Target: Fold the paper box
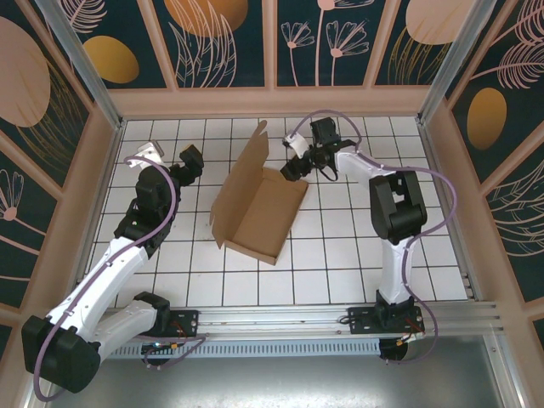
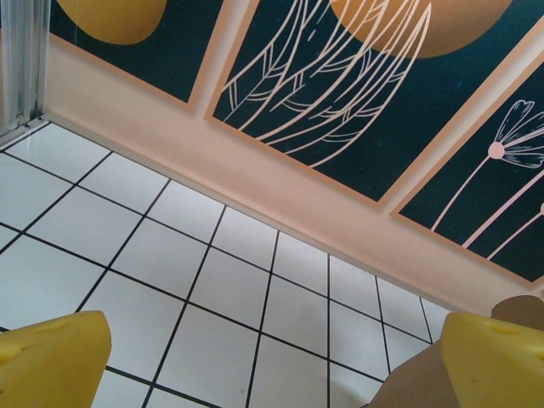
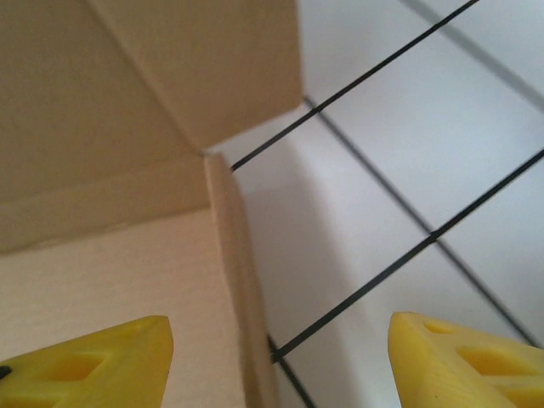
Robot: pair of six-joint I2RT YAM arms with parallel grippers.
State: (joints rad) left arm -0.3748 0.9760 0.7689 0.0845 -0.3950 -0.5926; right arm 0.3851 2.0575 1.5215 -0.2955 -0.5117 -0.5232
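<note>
The paper box (image 1: 259,212) lies in the middle of the tiled floor, brown cardboard, its base flat and its far-left panel (image 1: 249,157) standing up. My right gripper (image 1: 295,167) hovers at the box's far right corner. It is open, and the thin upright side wall (image 3: 242,289) runs up between its yellow fingers (image 3: 93,365) without being pinched. My left gripper (image 1: 194,160) sits left of the raised panel, open wide over bare tiles (image 2: 280,357). A corner of cardboard (image 2: 425,382) shows by its right finger (image 2: 497,357).
A small white camera mount sits at the back left on the left arm's wrist. Patterned walls (image 1: 272,102) close in the back and both sides. An aluminium rail (image 1: 297,319) runs along the near edge by the arm bases.
</note>
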